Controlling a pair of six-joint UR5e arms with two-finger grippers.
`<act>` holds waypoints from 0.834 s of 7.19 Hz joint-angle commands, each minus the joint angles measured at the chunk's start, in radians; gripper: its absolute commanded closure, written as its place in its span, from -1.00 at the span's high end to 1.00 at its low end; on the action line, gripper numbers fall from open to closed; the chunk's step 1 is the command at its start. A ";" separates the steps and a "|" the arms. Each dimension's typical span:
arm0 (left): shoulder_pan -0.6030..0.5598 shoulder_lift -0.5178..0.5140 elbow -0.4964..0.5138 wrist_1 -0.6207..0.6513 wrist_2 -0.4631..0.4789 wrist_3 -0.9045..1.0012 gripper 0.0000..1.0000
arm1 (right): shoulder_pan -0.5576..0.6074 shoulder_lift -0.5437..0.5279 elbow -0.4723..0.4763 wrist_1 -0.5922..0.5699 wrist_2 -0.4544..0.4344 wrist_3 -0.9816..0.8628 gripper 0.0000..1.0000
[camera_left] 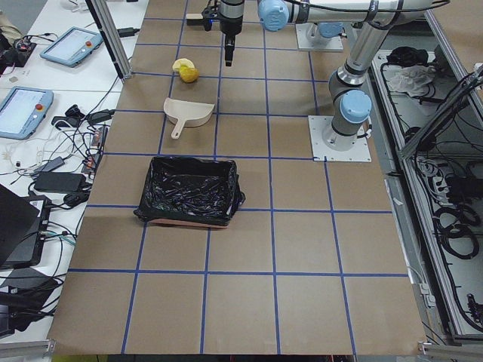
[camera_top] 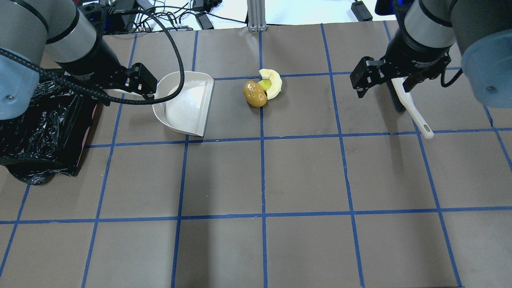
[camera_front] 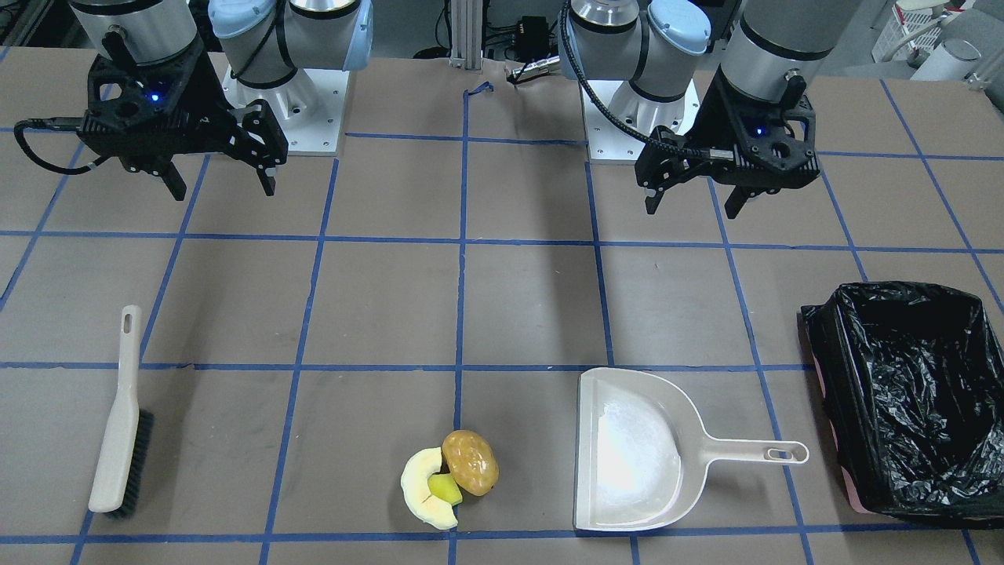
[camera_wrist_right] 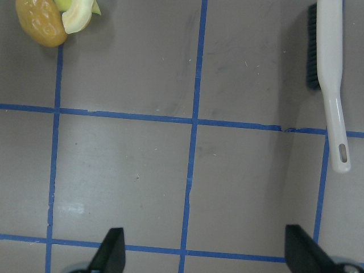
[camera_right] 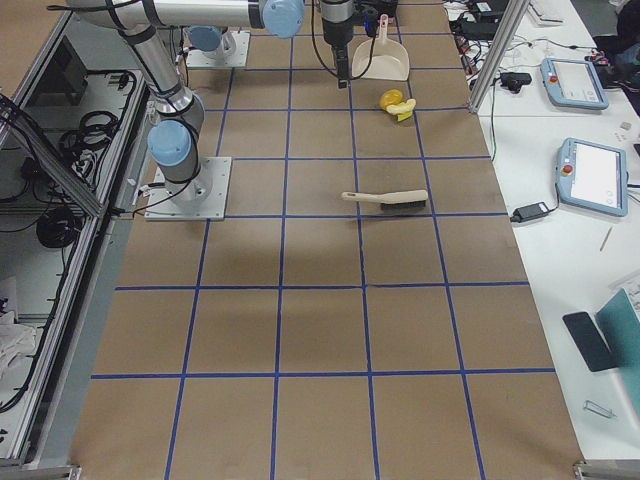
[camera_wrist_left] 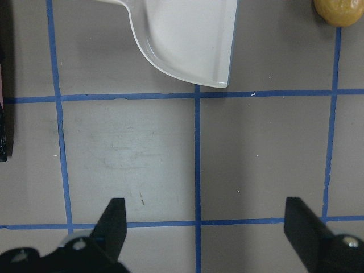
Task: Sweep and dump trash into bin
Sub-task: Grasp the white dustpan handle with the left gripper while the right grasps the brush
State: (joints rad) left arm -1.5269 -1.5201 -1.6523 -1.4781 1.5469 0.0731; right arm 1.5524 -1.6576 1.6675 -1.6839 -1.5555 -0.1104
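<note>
The trash lies together on the table: a golden-brown potato-shaped lump (camera_front: 470,462), a pale yellow crescent slice (camera_front: 422,490) and a small yellow-green wedge (camera_front: 447,489). It also shows in the overhead view (camera_top: 255,94). The bin (camera_front: 839,392), lined with a black bag, stands at the table end on my left side (camera_top: 44,124). My left gripper (camera_front: 694,200) (camera_wrist_left: 205,207) is open and empty above the table, near the dustpan. My right gripper (camera_front: 220,188) (camera_wrist_right: 205,233) is open and empty, above the table near the brush.
A beige dustpan (camera_front: 635,451) (camera_wrist_left: 193,40) lies flat between the trash and the bin, its handle towards the bin. A beige hand brush (camera_front: 118,424) (camera_wrist_right: 330,74) with dark bristles lies on my right side. Blue tape lines grid the brown table.
</note>
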 commanded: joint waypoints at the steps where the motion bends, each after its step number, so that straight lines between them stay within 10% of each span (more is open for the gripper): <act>1: 0.001 -0.006 0.000 0.001 0.001 0.010 1.00 | 0.000 -0.001 0.000 0.001 0.000 0.000 1.00; 6: 0.014 -0.090 0.017 0.119 0.004 0.398 1.00 | 0.000 -0.011 0.000 0.004 -0.177 -0.021 1.00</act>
State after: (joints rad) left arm -1.5186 -1.5698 -1.6387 -1.4058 1.5501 0.3237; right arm 1.5524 -1.6704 1.6660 -1.6836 -1.6605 -0.1198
